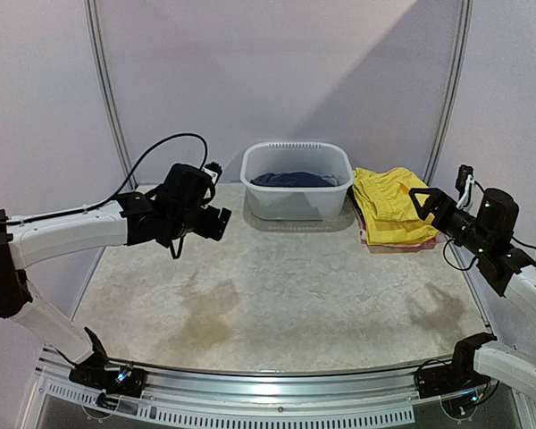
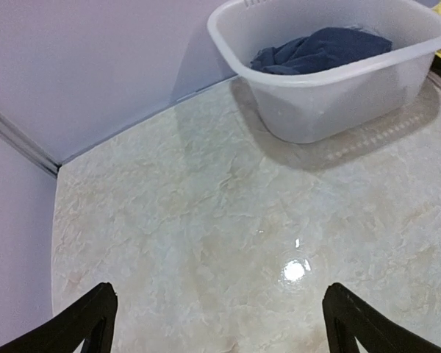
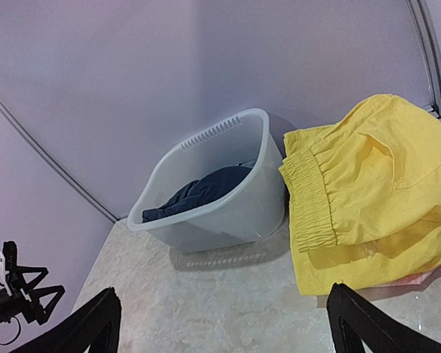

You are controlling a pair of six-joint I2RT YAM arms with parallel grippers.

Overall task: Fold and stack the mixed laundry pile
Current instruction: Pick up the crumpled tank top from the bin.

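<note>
Both hands empty, jaws spread wide. The left gripper (image 1: 216,220) hangs over the glossy, beige marbled table (image 1: 277,286); the right gripper (image 1: 422,200) is beside the yellow garment (image 1: 389,201). That garment is folded flat with a gathered elastic waistband and lies on a reddish layer (image 1: 402,245), just right of the basin (image 1: 295,206). Crumpled navy cloth (image 1: 293,179) lies inside that translucent, oval white plastic basin.
</note>
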